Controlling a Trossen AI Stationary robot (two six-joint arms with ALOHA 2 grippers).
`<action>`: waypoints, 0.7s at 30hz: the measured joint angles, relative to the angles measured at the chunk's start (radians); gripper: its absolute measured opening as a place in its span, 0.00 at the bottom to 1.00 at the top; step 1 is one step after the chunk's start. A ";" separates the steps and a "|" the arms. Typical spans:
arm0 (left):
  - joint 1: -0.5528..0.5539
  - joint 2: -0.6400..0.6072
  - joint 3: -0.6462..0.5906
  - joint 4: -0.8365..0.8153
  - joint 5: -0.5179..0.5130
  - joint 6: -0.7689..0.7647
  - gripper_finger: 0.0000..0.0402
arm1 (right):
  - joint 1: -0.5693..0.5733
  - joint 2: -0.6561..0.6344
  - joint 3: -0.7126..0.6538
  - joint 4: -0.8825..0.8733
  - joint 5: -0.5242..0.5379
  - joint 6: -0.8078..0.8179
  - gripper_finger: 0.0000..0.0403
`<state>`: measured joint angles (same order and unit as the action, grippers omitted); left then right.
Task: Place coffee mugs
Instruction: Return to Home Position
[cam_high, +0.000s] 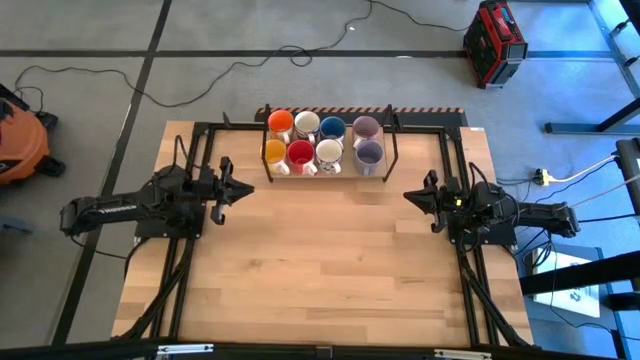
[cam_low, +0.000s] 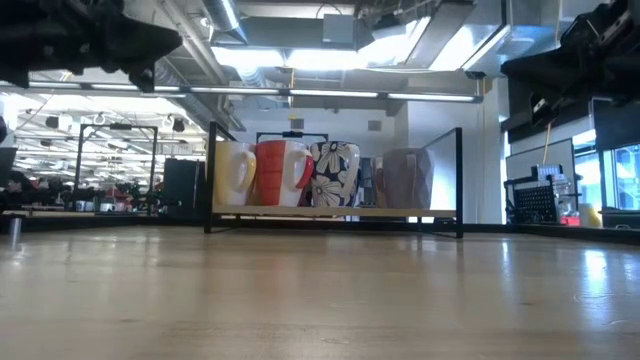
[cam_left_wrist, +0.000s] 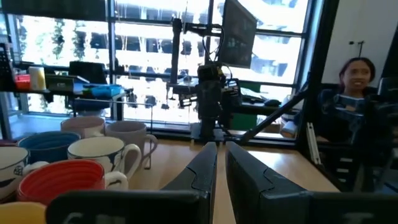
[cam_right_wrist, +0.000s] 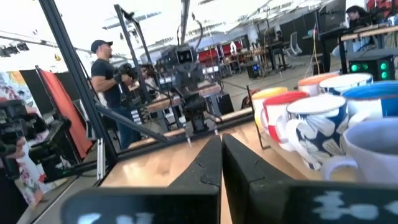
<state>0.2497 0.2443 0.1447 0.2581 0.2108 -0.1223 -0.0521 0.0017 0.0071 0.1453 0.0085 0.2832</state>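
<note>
Left claw (cam_high: 240, 189) over wooden table (cam_high: 330, 262)

Matte black, boxy-jointed left arm (cam_high: 130, 210) at frame left bears faint pale lettering; right arm (cam_high: 520, 213) at frame right matches. Left gripper (cam_left_wrist: 220, 149) has slim, tapered black fingers.

Glossy glazed mugs (cam_high: 301, 153), thin black metal shelf frame (cam_low: 459, 185), smooth wooden table (cam_high: 330, 260)

Left pincer (cam_high: 236, 190) and right pincer (cam_high: 410, 196) face each other (both closed), arms pointing inward.
</note>
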 joint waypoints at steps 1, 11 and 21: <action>0.000 -0.022 -0.015 0.000 -0.001 -0.002 0.07 | 0.000 0.000 0.000 0.008 0.003 -0.001 0.00; 0.000 -0.236 -0.108 -0.104 -0.027 -0.055 0.07 | 0.000 0.001 0.000 0.011 0.005 -0.026 0.00; 0.000 -0.243 -0.137 -0.061 0.022 -0.003 0.07 | 0.000 0.001 0.000 0.004 0.007 -0.030 0.00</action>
<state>0.2495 0.0017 0.0074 0.1968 0.2327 -0.1248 -0.0521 0.0025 0.0071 0.1495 0.0158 0.2535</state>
